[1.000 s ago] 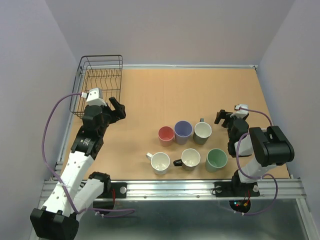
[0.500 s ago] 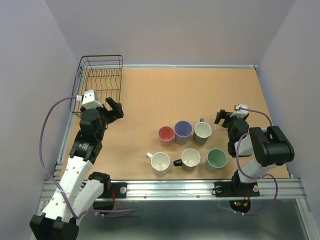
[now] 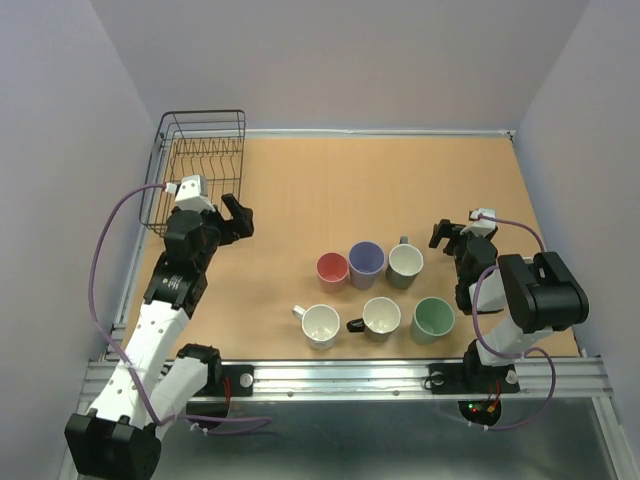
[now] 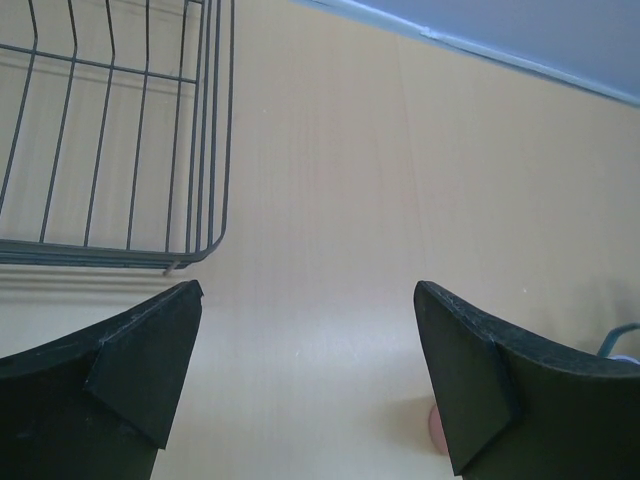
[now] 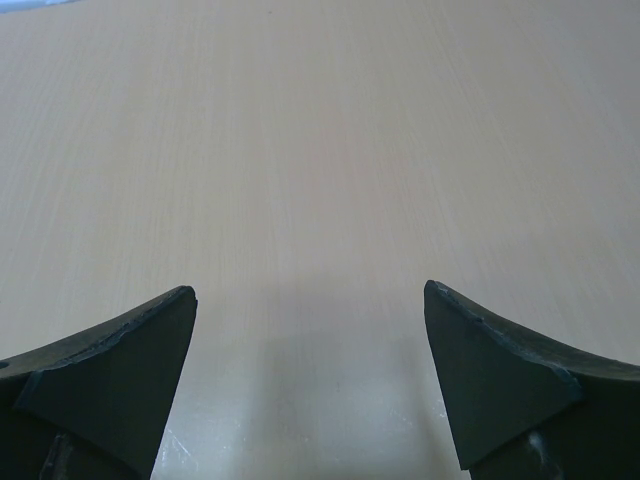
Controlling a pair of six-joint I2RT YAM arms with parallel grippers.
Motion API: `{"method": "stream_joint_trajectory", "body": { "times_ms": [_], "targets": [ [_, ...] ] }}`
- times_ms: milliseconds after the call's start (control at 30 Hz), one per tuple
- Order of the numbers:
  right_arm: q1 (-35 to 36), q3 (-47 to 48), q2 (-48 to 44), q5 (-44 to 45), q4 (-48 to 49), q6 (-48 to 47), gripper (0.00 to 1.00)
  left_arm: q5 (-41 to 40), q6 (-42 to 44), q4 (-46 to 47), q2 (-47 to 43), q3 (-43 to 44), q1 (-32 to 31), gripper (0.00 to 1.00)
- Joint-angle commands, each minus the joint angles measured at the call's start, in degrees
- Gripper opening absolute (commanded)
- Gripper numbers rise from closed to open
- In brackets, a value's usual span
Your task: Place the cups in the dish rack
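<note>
Six mugs stand in two rows mid-table: pink (image 3: 332,268), lavender (image 3: 366,262), cream (image 3: 405,263) behind; white (image 3: 320,324), cream with a black handle (image 3: 381,316), mint green (image 3: 433,318) in front. The black wire dish rack (image 3: 203,165) stands empty at the far left; its corner shows in the left wrist view (image 4: 120,130). My left gripper (image 3: 237,215) is open and empty, just right of the rack's near corner, well left of the mugs. A sliver of the pink mug (image 4: 435,430) shows by its right finger. My right gripper (image 3: 444,233) is open and empty, right of the cream mug.
The table's raised back edge (image 3: 380,131) runs along the rear wall. A metal rail (image 3: 350,375) borders the near edge. Purple cables loop from both wrists. The right wrist view shows only bare tabletop (image 5: 320,150).
My left gripper swung back toward the rack's side, then returned right and slightly forward to about where it was a second ago. The right arm and the mugs have not moved.
</note>
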Motion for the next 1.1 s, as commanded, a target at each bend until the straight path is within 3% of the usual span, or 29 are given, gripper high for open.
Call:
{"method": "stream_joint_trajectory", "body": {
  "times_ms": [0,233,300,467,567,767,867,1000,1067],
  "targets": [
    [-0.28,-0.45,-0.49,0.65,3.82,-0.99,1.00,-0.54,-1.28,4.87,-4.18,0.05,1.68,0.99],
    [-0.37,-0.36,-0.40,1.44,3.82,-0.82,1.00,0.75,-1.12,3.83,-3.14,0.74,2.21,0.98],
    [-0.37,-0.36,-1.54,6.68,3.56,1.02,1.00,2.41,-1.12,3.39,-2.78,1.01,2.21,0.97],
    [-0.19,5.25,-8.30,8.56,-10.39,1.29,1.00,3.39,-1.91,3.56,-3.04,0.92,2.12,0.96],
    [-0.20,8.78,-15.58,10.23,-22.07,1.47,1.00,4.97,-1.82,3.30,-2.26,1.62,2.12,0.96],
    [-0.28,12.73,-33.16,5.86,-31.14,7.34,1.00,9.63,-0.07,2.51,0.91,3.21,2.12,0.96],
    [-0.28,11.16,-41.95,6.63,-34.31,22.34,1.00,12.87,0.81,2.51,1.61,3.73,2.03,0.96],
    [-0.28,8.61,-47.51,-12.82,-33.97,24.41,1.00,13.07,1.43,2.07,6.25,5.84,-1.82,0.96],
    [-0.28,8.87,-47.25,-17.00,-33.97,24.67,1.00,9.56,2.13,-0.39,9.33,7.77,-6.91,0.96]
  ]
}}
